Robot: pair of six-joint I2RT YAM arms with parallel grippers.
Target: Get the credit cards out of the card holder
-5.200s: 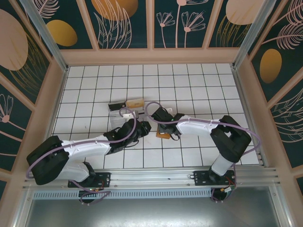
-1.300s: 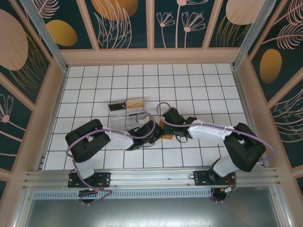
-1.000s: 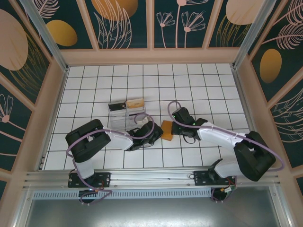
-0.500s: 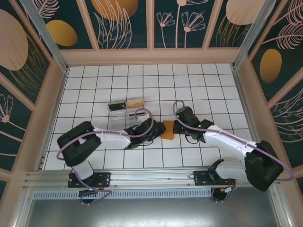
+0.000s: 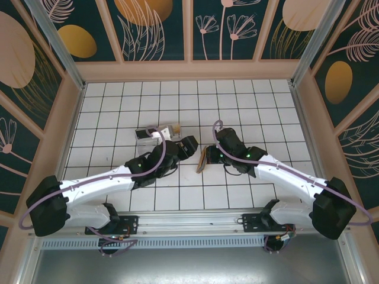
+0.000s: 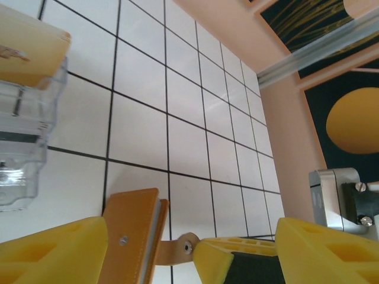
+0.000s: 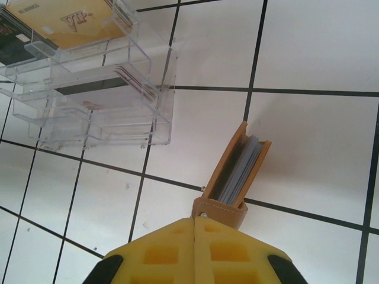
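Credit cards (image 7: 243,168) sat in the card holder (image 7: 227,158), pinched at its tab by the right gripper (image 7: 194,223), while the left gripper (image 5: 189,144) was spread.

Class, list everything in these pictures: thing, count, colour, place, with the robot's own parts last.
card holder: one, orange-brown, on edge mid-table.
credit cards: several, grey-blue, inside the card holder.
clear tray: one, transparent, left of the card holder.
yellow card: one, in the clear tray.
dark cards: seemingly two, in the clear tray.
table: one, white tiles, black lines.
wall panels: dark teal, floral, around the table.
left gripper: one, yellow, open, beside the card holder.
right gripper: one, yellow, shut on the card holder's tab.
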